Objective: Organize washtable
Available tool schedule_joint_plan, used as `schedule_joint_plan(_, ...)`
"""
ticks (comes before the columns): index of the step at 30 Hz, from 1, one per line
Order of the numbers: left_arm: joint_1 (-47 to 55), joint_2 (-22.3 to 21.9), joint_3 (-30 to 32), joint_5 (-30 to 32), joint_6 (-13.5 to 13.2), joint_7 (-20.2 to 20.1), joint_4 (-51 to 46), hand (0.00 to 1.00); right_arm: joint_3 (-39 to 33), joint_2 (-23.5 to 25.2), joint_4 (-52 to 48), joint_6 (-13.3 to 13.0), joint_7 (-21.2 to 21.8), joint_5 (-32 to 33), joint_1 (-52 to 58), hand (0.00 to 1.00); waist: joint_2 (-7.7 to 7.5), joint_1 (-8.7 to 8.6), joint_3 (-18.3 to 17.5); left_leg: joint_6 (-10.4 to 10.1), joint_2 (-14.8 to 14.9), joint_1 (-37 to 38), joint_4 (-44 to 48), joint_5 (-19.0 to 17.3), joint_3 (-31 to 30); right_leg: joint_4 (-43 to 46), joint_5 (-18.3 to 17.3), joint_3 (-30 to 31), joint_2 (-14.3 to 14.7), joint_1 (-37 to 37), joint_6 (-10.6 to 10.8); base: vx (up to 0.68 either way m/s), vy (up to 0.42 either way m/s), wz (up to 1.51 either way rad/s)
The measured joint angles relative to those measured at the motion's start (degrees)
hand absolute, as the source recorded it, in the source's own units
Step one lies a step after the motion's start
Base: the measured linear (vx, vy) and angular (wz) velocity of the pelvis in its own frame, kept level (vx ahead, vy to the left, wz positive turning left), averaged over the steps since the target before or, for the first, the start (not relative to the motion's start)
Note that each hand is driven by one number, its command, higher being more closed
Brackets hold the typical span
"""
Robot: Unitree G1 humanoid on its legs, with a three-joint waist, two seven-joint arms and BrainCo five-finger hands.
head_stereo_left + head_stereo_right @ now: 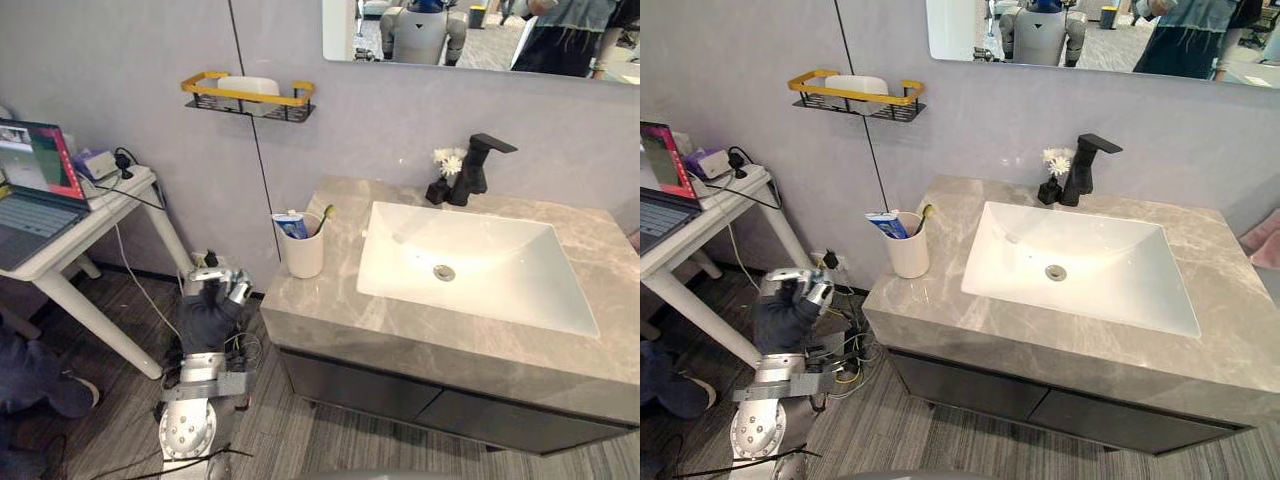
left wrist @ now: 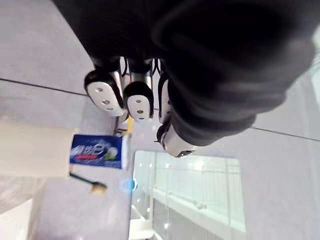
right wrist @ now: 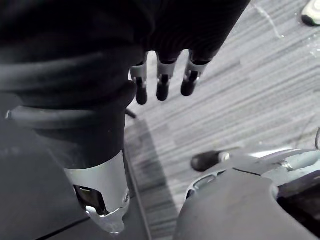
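Left robot hand (image 1: 212,305) below, left of cup (image 1: 303,252).

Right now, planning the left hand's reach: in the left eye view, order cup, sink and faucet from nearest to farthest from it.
From the left hand:
1. Cup, counter's left edge.
2. Sink, mid-counter.
3. Faucet, behind the sink.

L hand (image 1: 213,305) raised, fingers (image 2: 137,97) curled empty; R hand (image 3: 164,80) hangs relaxed
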Motion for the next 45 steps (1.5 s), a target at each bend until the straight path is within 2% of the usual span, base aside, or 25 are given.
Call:
schedule_joint_plan(5,-1.6,0.8,-3.9,-1.1,1.5,-2.1,6.3,1.00,1.8,-0.8,-1.2,0.4,1.0,-1.2,0.5,0.00,-0.18,0.07,-0.7,-0.3,0.5,0.0,0.0,-0.4,1.9,-0.2,0.2,1.5,0.5,-0.8,-0.2,0.01,-0.005,-0.16)
schedule_joint_plan(9,-4.6,1.4,-6.0,-0.9,2.3,-2.1,9.0,1.00,1.9,-0.7,-1.9,0.4,1.1,-1.2,0.8,0.00,-0.17,-0.04,-0.7,-0.4,0.8,0.0,0.1,-0.6,2.8,-0.3,0.2,1.7,0.7,-0.9,-0.2,0.02,-0.006,-0.05)
schedule_joint_plan(18,-10.2,3.0,-8.0,4.7,2.6,-1.7,12.0,1.00,3.9,-0.7,-5.0,0.5,2.2,-1.9,1.9,0.00,-0.40,-0.36,-0.7,-0.6,0.8,-0.2,0.2,-1.0,4.8,-0.4,0.3,2.9,0.7,-1.8,-0.1,0.01,0.004,-0.07)
schedule_joint_plan(20,-10.3,3.0,-8.1,5.6,2.7,-1.1,12.0,1.00,4.6,-0.5,-6.1,0.5,2.5,-2.0,1.8,0.00,-0.60,-1.36,-0.7,-0.6,0.8,-0.9,0.3,-1.1,4.9,-0.4,0.3,3.1,0.7,-2.5,-0.1,0.01,-0.003,-0.05)
schedule_joint_plan(29,-14.1,3.0,-8.1,5.6,3.5,-0.5,12.0,1.00,5.0,-0.3,-7.0,0.5,3.5,-2.0,2.1,0.00,-0.94,-1.44,-0.1,-0.6,0.8,-1.9,0.8,-1.2,6.5,-0.4,0.4,3.8,0.7,-3.9,-0.2,0.01,-0.002,-0.04)
schedule_joint_plan(45,-14.9,2.8,-7.6,7.0,3.8,0.9,12.3,1.00,9.1,-0.5,-12.1,0.4,3.7,-2.0,2.8,0.00,-1.32,-1.41,1.6,-0.6,0.8,-2.5,0.9,-1.3,7.6,-0.4,0.5,4.7,0.8,-4.9,-0.2,0.00,-0.004,-0.02)
